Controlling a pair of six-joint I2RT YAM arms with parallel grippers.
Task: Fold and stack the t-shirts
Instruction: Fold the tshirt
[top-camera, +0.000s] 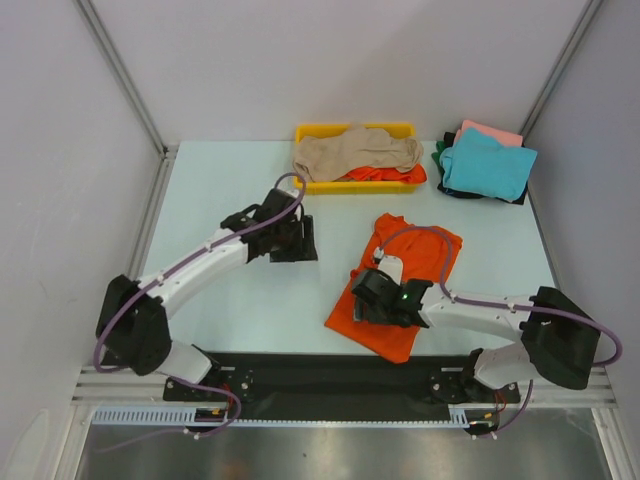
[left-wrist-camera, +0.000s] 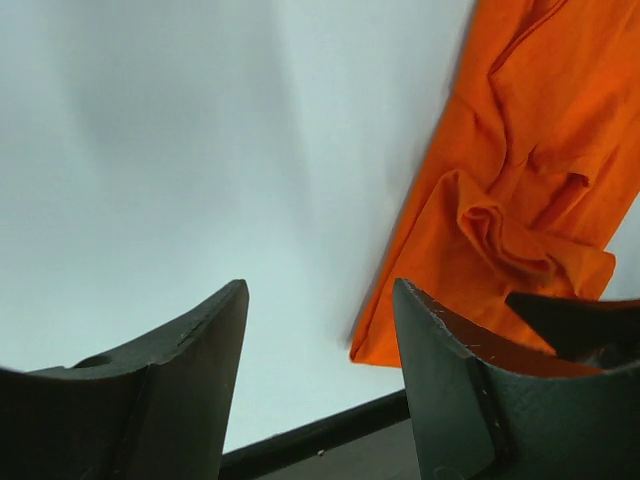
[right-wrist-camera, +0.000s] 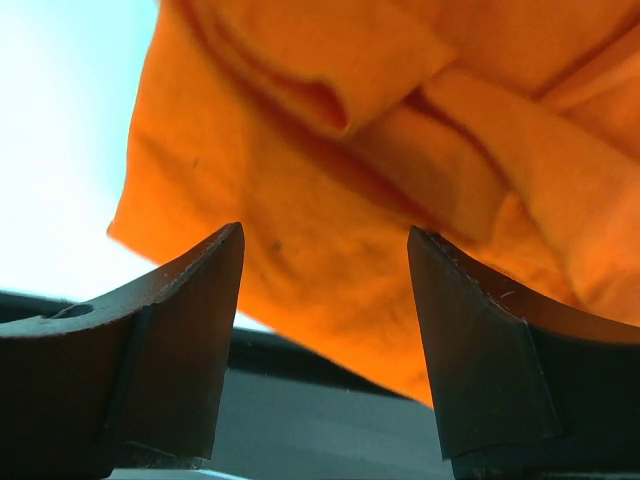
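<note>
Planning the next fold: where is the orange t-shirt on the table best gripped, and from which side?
Probably the near-left corner of the orange t-shirt: its edge there lies flat and straight on the table, clear of the bunched folds mid-cloth. Come from the left, where the open left end effector is; the open right end effector hangs over the cloth.

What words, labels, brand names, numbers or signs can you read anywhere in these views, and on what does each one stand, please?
None: no text, label, brand, number or sign can be read in any of the three views.
The orange t-shirt, the beige t-shirt, the teal t-shirt, the yellow tray and the table all look plain.
</note>
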